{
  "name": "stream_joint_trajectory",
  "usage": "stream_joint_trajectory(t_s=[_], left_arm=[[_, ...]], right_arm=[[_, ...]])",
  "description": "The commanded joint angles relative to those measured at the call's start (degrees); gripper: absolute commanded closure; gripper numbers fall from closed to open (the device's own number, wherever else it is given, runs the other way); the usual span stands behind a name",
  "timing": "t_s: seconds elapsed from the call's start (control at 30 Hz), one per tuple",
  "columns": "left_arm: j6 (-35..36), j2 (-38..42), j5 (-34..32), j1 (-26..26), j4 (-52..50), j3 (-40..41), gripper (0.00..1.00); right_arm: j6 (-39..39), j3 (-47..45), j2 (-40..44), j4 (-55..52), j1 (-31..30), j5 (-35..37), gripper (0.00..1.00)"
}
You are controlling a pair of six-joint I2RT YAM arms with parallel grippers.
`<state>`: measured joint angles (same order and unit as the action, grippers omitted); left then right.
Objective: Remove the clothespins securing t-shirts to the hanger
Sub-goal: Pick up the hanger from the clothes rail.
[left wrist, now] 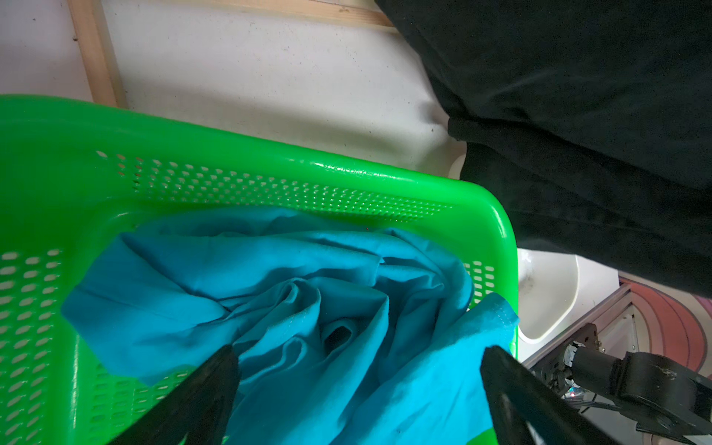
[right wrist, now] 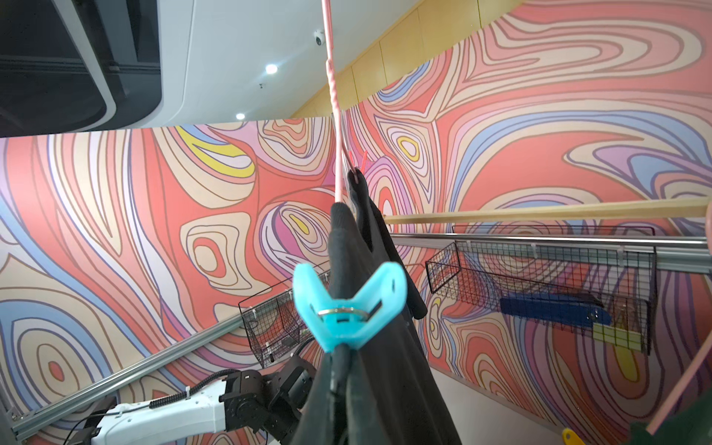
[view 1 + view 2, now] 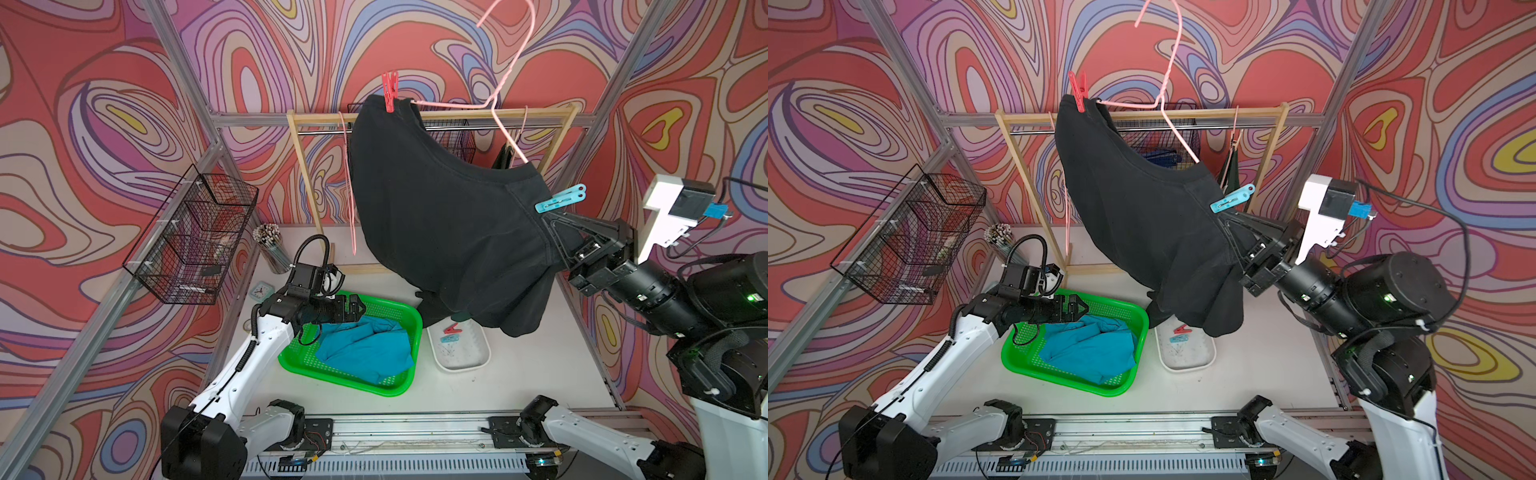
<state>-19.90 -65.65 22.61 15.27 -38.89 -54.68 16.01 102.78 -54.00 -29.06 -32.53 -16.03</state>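
A black t-shirt (image 3: 436,216) (image 3: 1142,208) hangs on a tilted pink hanger (image 3: 503,99) whose hook is off the rail. A red clothespin (image 3: 390,91) (image 3: 1079,93) pins its far shoulder. A light blue clothespin (image 3: 561,198) (image 2: 346,304) pins its near shoulder. My right gripper (image 3: 548,218) (image 3: 1227,220) is shut on that near shoulder just below the blue pin, its fingers wrapped in fabric. My left gripper (image 3: 359,309) (image 1: 358,350) is open and empty over a turquoise t-shirt (image 1: 269,289) crumpled in the green basket (image 3: 411,320).
A white tray (image 3: 461,361) beside the basket holds a red pin (image 3: 452,330) and a blue pin (image 3: 451,340). The wooden rack (image 3: 324,116) stands behind with an empty pink hanger (image 3: 351,187) and a dark green shirt (image 3: 1233,166). A wire basket (image 3: 195,237) hangs on the left.
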Motion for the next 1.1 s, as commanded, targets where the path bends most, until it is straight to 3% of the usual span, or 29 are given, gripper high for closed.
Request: stream_joint_trajectory(t_s=[0.0, 0.83, 1.07], left_arm=[[-0.98, 1.39, -0.68, -0.4, -1.64, -1.32, 0.0], [-3.65, 1.88, -2.4, -1.39, 0.22, 0.97, 0.0], [-4.69, 3.28, -2.39, -1.78, 0.25, 1.62, 0.0]], right_arm=[[0.58, 2.74, -0.61, 10.66, 0.25, -2.13, 1.0], [1.88, 14.65, -12.21, 23.75, 0.28, -5.72, 1.0], [3.97, 14.43, -12.82, 26.21, 0.24, -6.69, 1.0]])
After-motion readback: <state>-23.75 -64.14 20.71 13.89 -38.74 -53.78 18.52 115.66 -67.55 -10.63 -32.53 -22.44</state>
